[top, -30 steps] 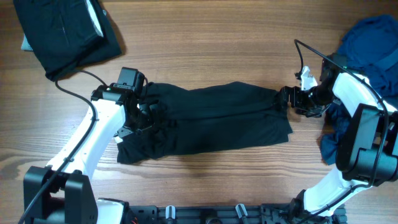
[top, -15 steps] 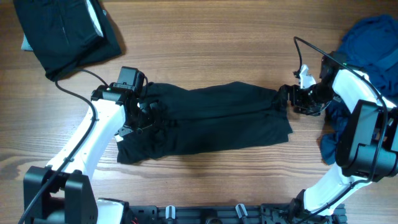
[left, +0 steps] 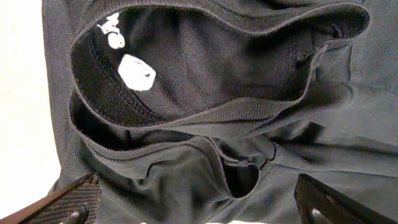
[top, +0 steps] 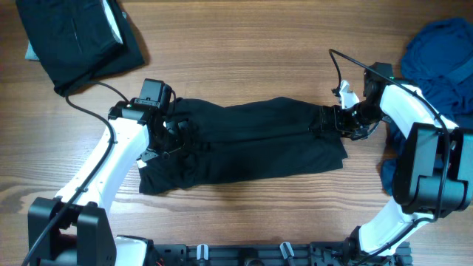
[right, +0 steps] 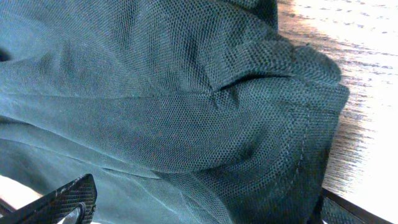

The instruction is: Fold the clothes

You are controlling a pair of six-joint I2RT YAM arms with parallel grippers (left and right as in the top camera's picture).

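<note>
On the left gripper (top: 175,137), the jaws stand spread over the collar of the plain black fabric shirt (top: 251,144). On the right gripper (top: 331,120), they spread astride its bunched opposite end. The shirt lies stretched across the brown wooden table (top: 244,52) between both.

White arm shells (top: 111,166) on black joints (top: 432,166); thin black cables (top: 83,109) trailing; black pincer fingers (left: 68,198)
</note>
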